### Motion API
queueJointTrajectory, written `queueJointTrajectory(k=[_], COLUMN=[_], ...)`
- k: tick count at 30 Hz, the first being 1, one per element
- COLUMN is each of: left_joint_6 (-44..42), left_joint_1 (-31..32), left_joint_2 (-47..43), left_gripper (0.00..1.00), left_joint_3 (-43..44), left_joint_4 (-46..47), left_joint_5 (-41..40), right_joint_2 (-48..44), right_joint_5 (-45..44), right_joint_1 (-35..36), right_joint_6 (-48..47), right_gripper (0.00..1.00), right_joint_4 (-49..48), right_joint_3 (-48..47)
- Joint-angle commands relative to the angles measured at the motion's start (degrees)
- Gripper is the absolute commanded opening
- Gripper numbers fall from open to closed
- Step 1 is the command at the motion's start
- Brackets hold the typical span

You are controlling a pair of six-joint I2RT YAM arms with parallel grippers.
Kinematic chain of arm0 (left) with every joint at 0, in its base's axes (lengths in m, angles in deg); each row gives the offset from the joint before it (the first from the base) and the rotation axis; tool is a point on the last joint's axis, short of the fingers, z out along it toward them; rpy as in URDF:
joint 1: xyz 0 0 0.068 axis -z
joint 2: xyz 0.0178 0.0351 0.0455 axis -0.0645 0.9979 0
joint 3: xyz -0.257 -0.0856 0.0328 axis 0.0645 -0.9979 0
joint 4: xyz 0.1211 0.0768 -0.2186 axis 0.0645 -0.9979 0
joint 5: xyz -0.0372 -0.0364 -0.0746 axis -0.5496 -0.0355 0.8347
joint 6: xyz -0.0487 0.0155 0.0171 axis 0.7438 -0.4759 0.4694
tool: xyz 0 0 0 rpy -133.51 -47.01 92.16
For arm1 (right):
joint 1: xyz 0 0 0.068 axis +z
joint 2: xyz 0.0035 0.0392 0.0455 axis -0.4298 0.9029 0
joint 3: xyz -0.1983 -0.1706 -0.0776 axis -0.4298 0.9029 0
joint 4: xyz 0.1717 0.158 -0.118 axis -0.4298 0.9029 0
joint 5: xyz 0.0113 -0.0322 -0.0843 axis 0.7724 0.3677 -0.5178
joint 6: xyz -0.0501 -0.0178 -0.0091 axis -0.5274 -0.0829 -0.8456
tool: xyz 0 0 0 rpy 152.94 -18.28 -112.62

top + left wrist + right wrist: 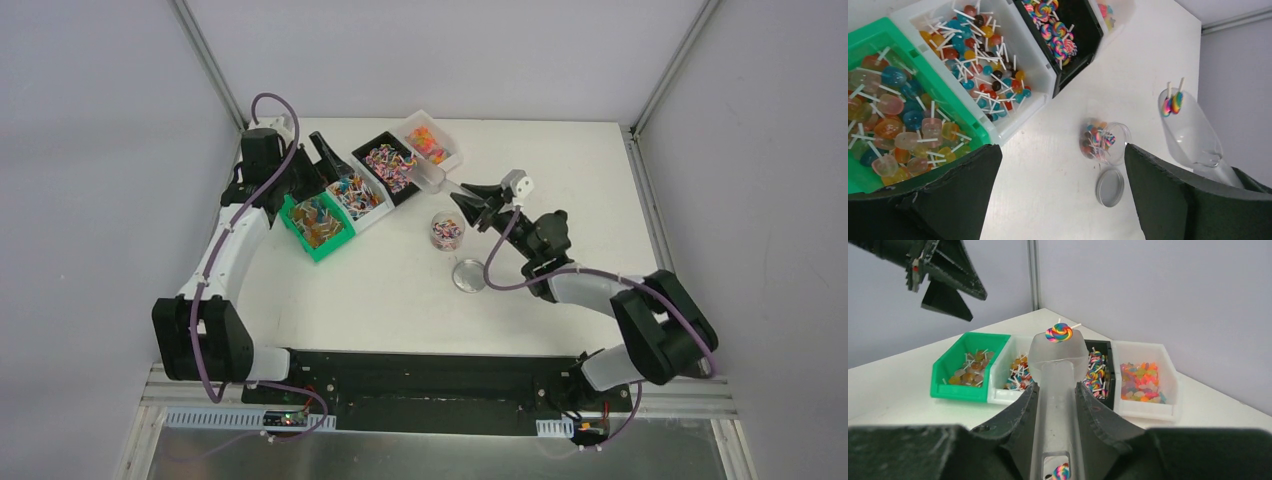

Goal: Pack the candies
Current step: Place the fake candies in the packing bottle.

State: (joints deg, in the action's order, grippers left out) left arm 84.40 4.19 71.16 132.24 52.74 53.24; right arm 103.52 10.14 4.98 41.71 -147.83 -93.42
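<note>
The candies are small lollipops and gummies in mixed colours, sorted in four bins. A clear round jar (447, 231) stands on the table with some candies in it, and also shows in the left wrist view (1104, 142). My right gripper (478, 203) is shut on the handle of a clear scoop (1058, 370), held above the table between the jar and the bins. The scoop bowl (1190, 135) carries rainbow swirl lollipops (1059, 333). My left gripper (325, 160) is open and empty, raised over the bins; its wide gap (1063, 170) frames the table near the jar.
A row at the back holds a green bin (315, 222), a white bin (357, 197), a black bin (390, 165) and a white bin (432, 143) of gummies. The jar's lid (468, 275) lies flat on the table just in front of the jar.
</note>
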Motion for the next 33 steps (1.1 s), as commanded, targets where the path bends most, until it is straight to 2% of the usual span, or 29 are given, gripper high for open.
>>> queueJointTrajectory(k=[1,5,9,19,26,33], left_joint_6=[-1.8,-2.6,-3.6,-6.1,-7.8,-9.0], left_joint_1=[1.1,1.5,1.5,1.5,1.5,1.5], left_joint_2=[-3.6,-6.1,-7.1,-10.0,-11.9,-13.4], left_gripper=[0.99,0.99,0.99,0.99,0.99,0.99], left_joint_3=[-1.1,-4.5,-7.7,-13.3,-14.3,-15.0], left_joint_4=[0.9,0.8,0.9,0.8,-0.3,-1.4], left_joint_5=[3.0,3.5,3.4,2.8,2.1,1.3], right_joint_2=[-9.7,-18.3,-25.8,-43.1,-44.5,-38.2], right_joint_5=[-3.7,-5.6,-6.6,-14.3,-15.4,-16.3], right_joint_1=[2.0,3.0,3.3,4.9,5.5,6.6], right_joint_6=[-2.9,-5.4,-6.1,-6.8,-6.9,-8.1], right_gripper=[0.0,0.0,0.0,0.0,0.0,0.0], right_joint_4=[3.4,12.6,17.7,43.4,53.8,62.4], right_joint_3=[5.0,8.4,12.7,13.3,11.3,4.4])
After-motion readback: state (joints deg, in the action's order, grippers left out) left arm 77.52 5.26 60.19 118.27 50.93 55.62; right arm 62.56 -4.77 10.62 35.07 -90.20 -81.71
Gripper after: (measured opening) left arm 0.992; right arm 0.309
